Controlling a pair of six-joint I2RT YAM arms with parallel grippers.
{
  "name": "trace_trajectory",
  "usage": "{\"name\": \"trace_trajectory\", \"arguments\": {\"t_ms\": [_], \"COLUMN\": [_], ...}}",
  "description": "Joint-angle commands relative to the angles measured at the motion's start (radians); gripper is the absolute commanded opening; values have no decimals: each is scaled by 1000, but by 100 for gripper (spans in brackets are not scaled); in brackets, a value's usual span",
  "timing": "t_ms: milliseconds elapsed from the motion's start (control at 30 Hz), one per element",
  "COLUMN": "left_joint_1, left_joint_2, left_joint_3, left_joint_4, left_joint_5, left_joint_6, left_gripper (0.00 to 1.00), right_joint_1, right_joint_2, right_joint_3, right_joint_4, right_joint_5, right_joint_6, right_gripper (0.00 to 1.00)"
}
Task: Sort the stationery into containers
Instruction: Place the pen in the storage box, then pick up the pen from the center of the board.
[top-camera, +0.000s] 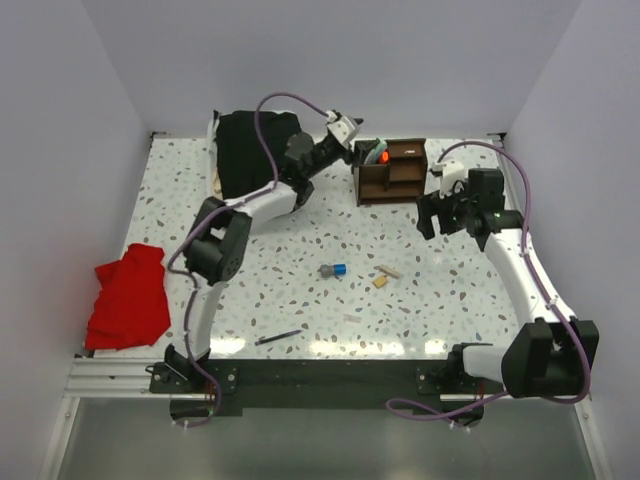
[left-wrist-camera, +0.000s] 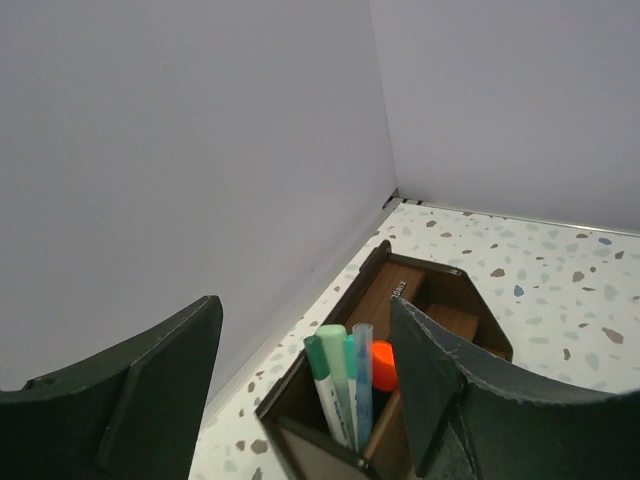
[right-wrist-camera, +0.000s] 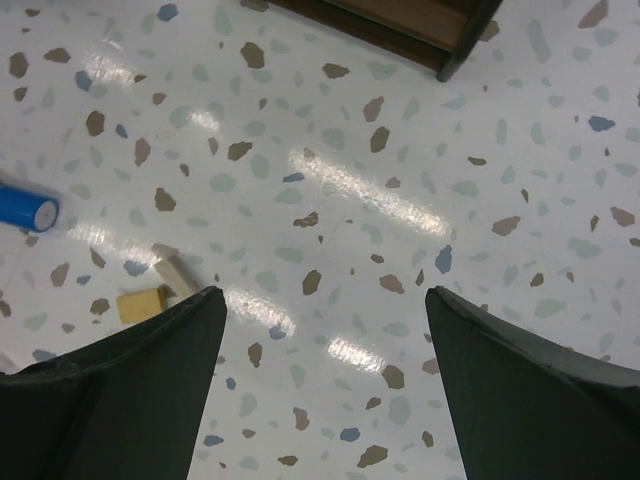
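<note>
Stationery is lying in two places. Pale green and blue pens (left-wrist-camera: 340, 385) and the marker with the orange cap (left-wrist-camera: 383, 365) are standing upright in the left end compartment of the wooden organiser (top-camera: 392, 172), at the far side of the table (top-camera: 300, 225). The sharpener (top-camera: 333, 270), the tan eraser (top-camera: 381, 283) and a pale stick (top-camera: 389, 271) just beside it are lying loose mid-table. A black pen (top-camera: 278, 338) is lying near the near edge.

The left gripper (left-wrist-camera: 305, 325) is hanging right over the pen tops, so a sideways retreat instead of a straight lift could be catching a pen and tipping it out, or dragging the organiser. The eraser and stick are sitting so close together that a pinch on one could be knocking the other away, and both are low and flat on a glossy surface.

The left gripper's fingers (left-wrist-camera: 150, 400) are standing well apart, gripping nothing and touching no pen as far as I can tell. The right gripper (right-wrist-camera: 320, 300) is hovering wide open and empty above bare table to the right of the eraser.
</note>
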Motion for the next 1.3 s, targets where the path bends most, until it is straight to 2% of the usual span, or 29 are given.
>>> {"name": "trace_trajectory", "arguments": {"t_ms": [0,33,100,133,233,300,367,400,467,600,733,967,1267], "left_joint_1": [57,57,57,57,56,56,49,49,51,51,51,51,51], "left_joint_2": [-397,-450,-598,-641,-780,-866,-920,-932,-974,-1037,-1043,-1041,-1034], "left_joint_3": [-187,-289,-382,-455,-586,-663,-698,-726,-760,-858,-876,-875,-861], "left_joint_4": [-10,-89,-192,-317,-548,-624,-734,-798,-858,-944,-1001,-1006,-1004], "left_joint_5": [64,60,60,61,35,-24,-127,-199,-247,-267,-318,-336,-329], "left_joint_6": [58,104,152,193,276,256,222,187,158,176,201,218,227], "left_gripper": [74,75,77,77,80,84,100,100,100,100,100,100,100], "right_joint_1": [36,44,71,83,142,185,209,217,235,255,298,372,383], "right_joint_2": [-24,-26,-26,-17,8,16,32,46,89,167,244,329,391], "right_joint_3": [26,20,2,-3,-24,-41,-49,-49,-44,-30,-23,-1,5], "right_joint_4": [-107,-124,-176,-190,-205,-187,-173,-170,-170,-165,-156,-96,-36], "right_joint_5": [-143,-153,-169,-164,-129,-88,-66,-39,-12,17,29,52,83], "right_joint_6": [-193,-228,-314,-336,-374,-379,-374,-376,-373,-348,-350,-289,-249], "right_gripper": [84,84,84,83,83,83,84,82,81,74,71,67,59]}}
